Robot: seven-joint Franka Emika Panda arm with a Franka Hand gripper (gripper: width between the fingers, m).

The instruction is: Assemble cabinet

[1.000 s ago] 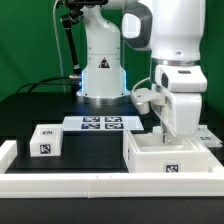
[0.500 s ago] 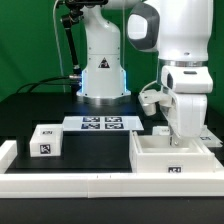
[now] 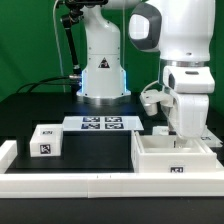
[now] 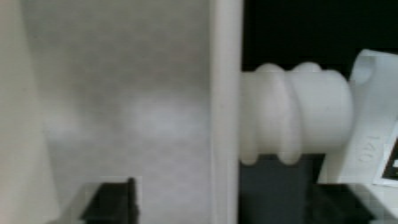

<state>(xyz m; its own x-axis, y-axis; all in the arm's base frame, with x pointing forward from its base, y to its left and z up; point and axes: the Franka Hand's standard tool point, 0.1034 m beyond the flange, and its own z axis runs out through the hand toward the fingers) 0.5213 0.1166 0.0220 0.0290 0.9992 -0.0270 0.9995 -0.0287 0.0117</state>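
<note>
The cabinet's big white box shell (image 3: pixel 176 160) lies at the exterior view's right, against the front rail, its marker tag facing forward. My gripper (image 3: pixel 183 136) reaches down over the shell's far wall. In the wrist view the gripper (image 4: pixel 228 203) is open, its dark fingertips (image 4: pixel 114 201) standing wide apart on either side of the shell's thin wall (image 4: pixel 224 110). A ribbed white peg (image 4: pixel 288 112) sticks out of that wall. A small white tagged block (image 3: pixel 45 140) sits at the exterior view's left.
The marker board (image 3: pixel 102 124) lies flat at the table's middle back. A long low white border rail (image 3: pixel 70 182) runs along the front edge. The robot's base (image 3: pixel 103 70) stands behind the marker board. A white tagged part (image 4: pixel 372 130) shows beside the peg.
The gripper and the box shell have shifted together toward the exterior view's right, mostly in the first half second. The small block has not moved.
</note>
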